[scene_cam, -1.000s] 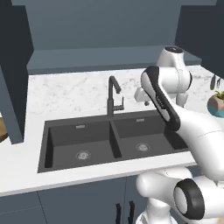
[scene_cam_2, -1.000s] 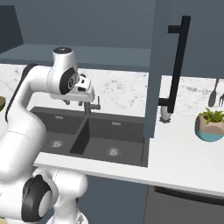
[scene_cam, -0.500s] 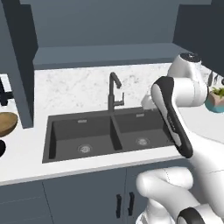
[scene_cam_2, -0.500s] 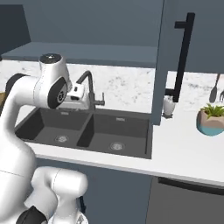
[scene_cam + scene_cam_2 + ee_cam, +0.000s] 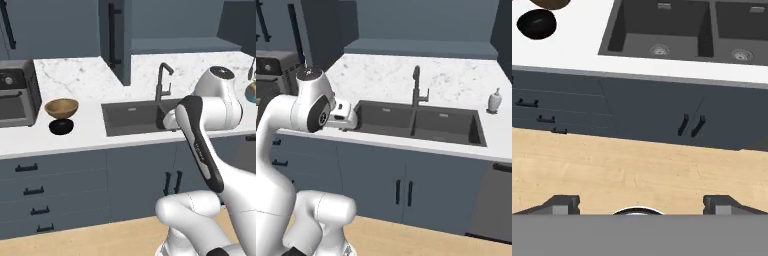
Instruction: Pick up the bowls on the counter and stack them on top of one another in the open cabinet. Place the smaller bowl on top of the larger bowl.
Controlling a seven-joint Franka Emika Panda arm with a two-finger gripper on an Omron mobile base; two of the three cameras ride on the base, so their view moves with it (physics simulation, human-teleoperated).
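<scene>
White marble-look bench (image 5: pixel 85 80) carries our round tan-brown wooden bowl (image 5: pixel 61 107) and small black bowl (image 5: pixel 61 126), close together beside the toaster oven (image 5: pixel 17 92), while our end effector (image 5: pixel 641 201) hangs spread and empty over the floor, presumably awaiting approach.

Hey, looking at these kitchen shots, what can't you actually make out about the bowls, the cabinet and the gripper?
- Larger bowl: in the hand view the top edge cuts it off; a dark brown sliver remains.
- Smaller bowl: left base view, too small to tell whether it touches the larger bowl behind it.
- Open cabinet: its upper inside is cut off by the top edge.
- Gripper: the fingertips barely rise at the bottom corners of the hand view, standing wide apart.
</scene>
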